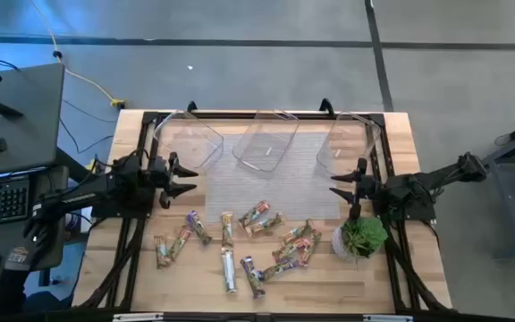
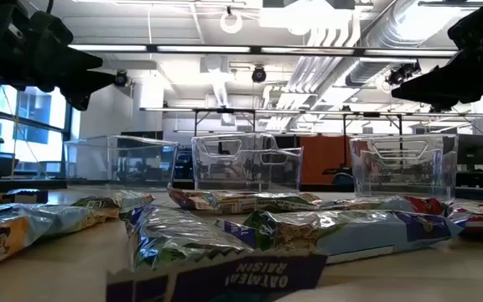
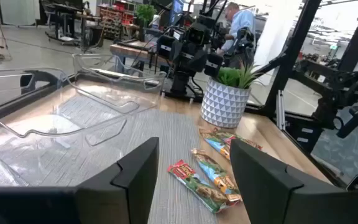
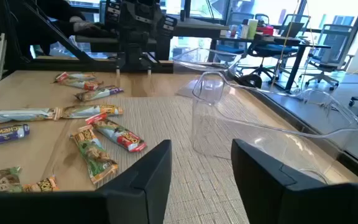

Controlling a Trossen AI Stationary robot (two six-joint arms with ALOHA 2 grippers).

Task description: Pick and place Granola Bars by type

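Note:
Several granola bars (image 1: 262, 234) in shiny orange-green, purple and white-silver wrappers lie flat and scattered on the wooden table's near half; they also show in the left wrist view (image 3: 207, 177) and the right wrist view (image 4: 104, 146). My left gripper (image 1: 186, 178) hovers open at the table's left, above the table and clear of the bars. My right gripper (image 1: 338, 190) hovers open at the table's right, also empty. Three clear plastic bins (image 1: 265, 141) stand along the far edge.
A small green plant in a white pot (image 1: 360, 238) stands near my right gripper, at the right of the bars. A grey mat (image 1: 275, 179) lies in front of the bins. A laptop and keyboard (image 1: 7, 161) sit left of the table.

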